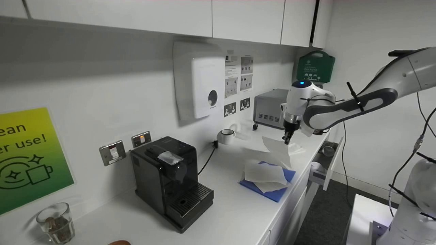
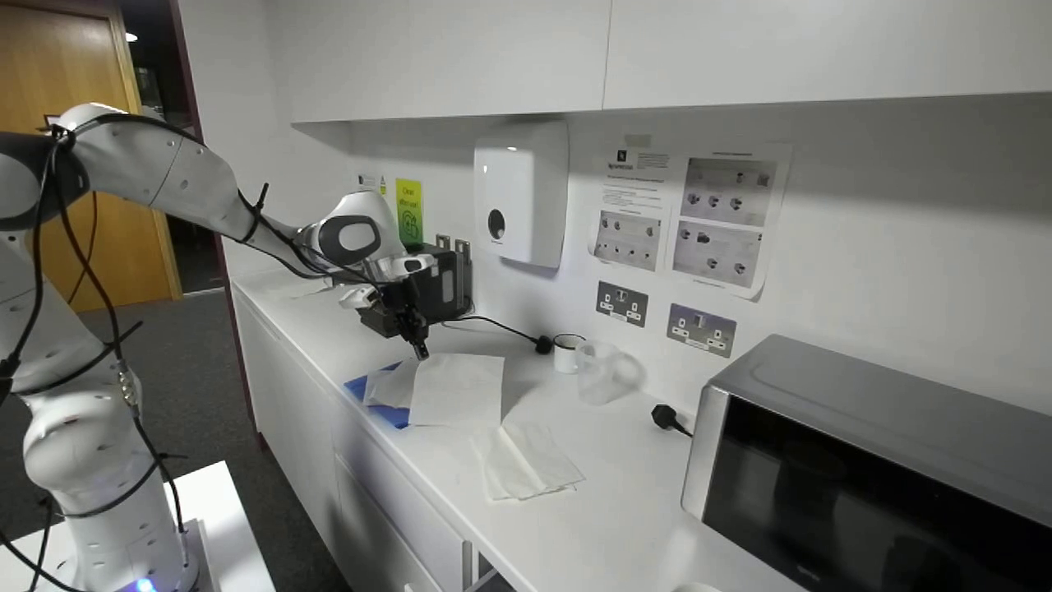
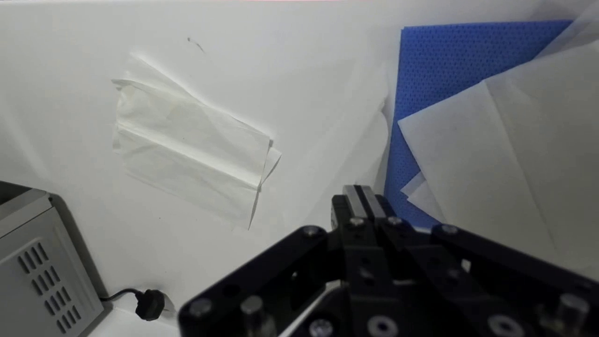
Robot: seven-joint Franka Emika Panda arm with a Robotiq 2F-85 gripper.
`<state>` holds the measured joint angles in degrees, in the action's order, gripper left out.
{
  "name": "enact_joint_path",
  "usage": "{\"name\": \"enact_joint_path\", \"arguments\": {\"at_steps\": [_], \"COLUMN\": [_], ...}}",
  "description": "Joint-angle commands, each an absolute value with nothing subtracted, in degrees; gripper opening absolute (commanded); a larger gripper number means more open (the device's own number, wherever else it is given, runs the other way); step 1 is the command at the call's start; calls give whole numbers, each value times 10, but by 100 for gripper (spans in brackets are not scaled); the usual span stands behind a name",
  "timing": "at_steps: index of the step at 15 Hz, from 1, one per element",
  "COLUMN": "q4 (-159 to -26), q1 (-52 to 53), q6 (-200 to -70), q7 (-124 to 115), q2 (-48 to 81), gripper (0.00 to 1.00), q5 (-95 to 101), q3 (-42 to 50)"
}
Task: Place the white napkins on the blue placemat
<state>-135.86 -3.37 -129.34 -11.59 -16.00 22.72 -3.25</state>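
Nearest thing in the wrist view is the Robotiq gripper, jaws pinched together with basically no gap, and it's got one thin white napkin by what looks like a corner. It dangles right by the edge of the blue placemat that faces the microwave; whether it overlaps the placemat or brushes the countertop, can't tell. Looks like the carry-over step, so imo lift a touch, go across that edge, let the drooping end land first, pull it flat, and only let go down low, since thin paper will probably flutter or drag what's lying there. The held one's upper edge runs from the grip toward the countertop's back edge, the rest droops with a curl, too bent to call a long axis tbh. A bit further out, the placemat sits just in from the countertop's front edge with a napkin lying askew on it and what looks like another sheet poking out underneath. Out toward the microwave are the loose folded napkins, long axis slanted: placemat-side end nearer the back edge, microwave-side end nearer the front.
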Motion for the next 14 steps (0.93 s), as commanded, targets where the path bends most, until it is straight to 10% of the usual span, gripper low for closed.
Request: {"name": "enact_joint_path", "arguments": {"at_steps": [1,14], "q4": [-1360,-1339], "q1": [-26,13], "q6": [-1262,-1185], "q7": [-147,-150], "q2": [-193,-202], "gripper": [0,0], "q5": [234,238], "q3": [-53,-114]}}
